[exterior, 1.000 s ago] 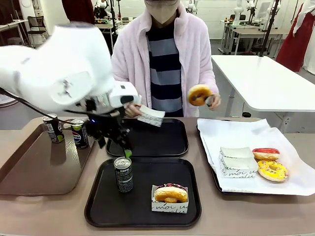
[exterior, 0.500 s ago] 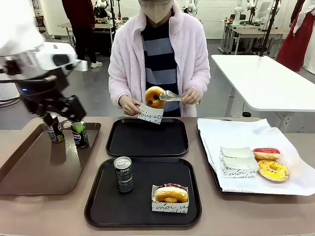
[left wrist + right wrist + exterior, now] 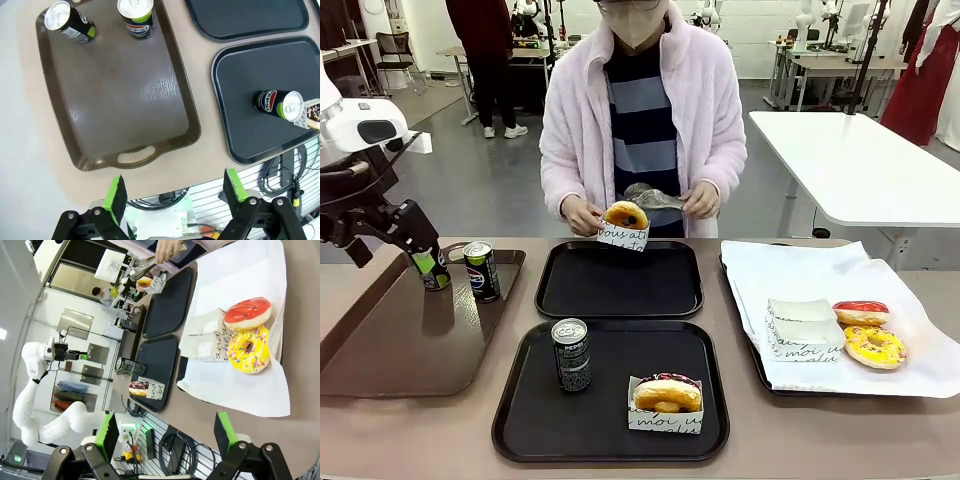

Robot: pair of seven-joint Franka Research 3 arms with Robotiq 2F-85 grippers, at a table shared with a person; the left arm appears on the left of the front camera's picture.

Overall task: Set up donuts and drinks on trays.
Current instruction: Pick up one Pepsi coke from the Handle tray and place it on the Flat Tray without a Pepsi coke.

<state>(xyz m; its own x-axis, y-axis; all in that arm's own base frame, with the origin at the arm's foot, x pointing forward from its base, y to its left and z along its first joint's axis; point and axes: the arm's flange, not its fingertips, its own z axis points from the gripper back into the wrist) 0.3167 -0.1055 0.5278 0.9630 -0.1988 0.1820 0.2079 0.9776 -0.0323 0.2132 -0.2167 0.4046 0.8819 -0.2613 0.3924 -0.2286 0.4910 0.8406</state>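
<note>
well, a slim dark can (image 3: 571,354) stands on the round-cornered black tray (image 3: 542,420)

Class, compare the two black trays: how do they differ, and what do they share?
The near tray holds a can and a sleeved donut; the far tray is bare. The far tray sits behind the near tray, closer to the person. Both are black, roughly square, with rounded corners and raised rims.
</note>
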